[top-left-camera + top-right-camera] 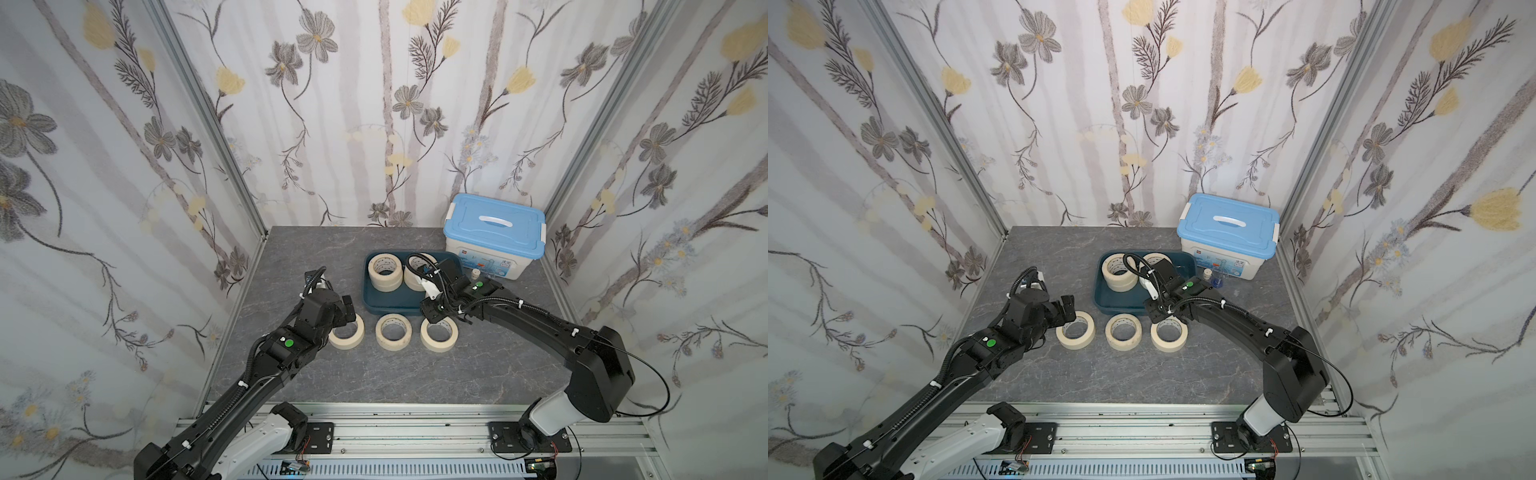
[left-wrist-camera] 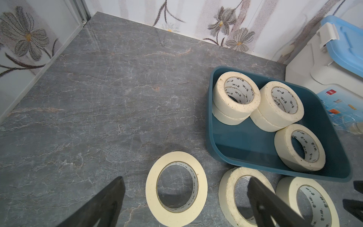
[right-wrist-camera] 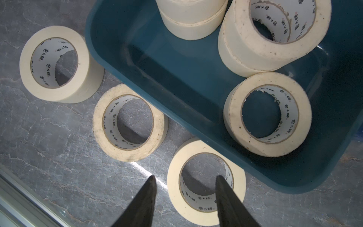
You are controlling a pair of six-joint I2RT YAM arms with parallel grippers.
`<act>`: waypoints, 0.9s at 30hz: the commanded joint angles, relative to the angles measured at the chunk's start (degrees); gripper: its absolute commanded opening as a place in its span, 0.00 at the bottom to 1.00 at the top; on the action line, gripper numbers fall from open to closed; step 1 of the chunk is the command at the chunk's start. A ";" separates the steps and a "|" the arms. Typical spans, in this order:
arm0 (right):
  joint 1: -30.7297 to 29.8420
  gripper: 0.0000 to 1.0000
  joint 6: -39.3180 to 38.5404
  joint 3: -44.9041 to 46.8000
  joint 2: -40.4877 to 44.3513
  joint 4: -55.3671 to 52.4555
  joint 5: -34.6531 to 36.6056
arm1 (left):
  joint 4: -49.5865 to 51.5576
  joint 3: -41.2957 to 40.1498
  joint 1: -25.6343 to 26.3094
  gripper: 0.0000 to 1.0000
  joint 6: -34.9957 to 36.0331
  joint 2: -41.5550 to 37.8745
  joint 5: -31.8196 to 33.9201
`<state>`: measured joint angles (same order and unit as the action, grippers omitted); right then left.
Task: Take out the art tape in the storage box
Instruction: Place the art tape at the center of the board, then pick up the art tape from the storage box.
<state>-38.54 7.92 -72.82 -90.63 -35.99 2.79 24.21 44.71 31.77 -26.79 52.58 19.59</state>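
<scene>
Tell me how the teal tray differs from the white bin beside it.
The tray is dark teal; the bin is white with a light-blue lid. The tray is shallow and open; the bin is taller and lidded. Tape rolls show inside the tray; the bin's contents are hidden. Both are rounded rectangular containers.

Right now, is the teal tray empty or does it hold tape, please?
Not empty: the tray holds five rolls, two stacked pairs plus one single.
</scene>
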 commanded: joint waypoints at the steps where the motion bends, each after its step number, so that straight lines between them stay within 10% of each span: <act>1: 1.21 0.56 0.09 -2.32 -2.88 -0.71 1.48 | -0.53 1.02 -0.05 1.00 -0.25 0.65 -1.37; 27: 6.30 0.53 1.72 -14.66 -23.53 -0.61 4.52 | 3.83 1.55 -0.12 1.00 -1.69 2.17 -2.74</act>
<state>-32.27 8.43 -86.78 -113.30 -36.25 6.24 27.64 46.06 31.77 -27.66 54.78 16.71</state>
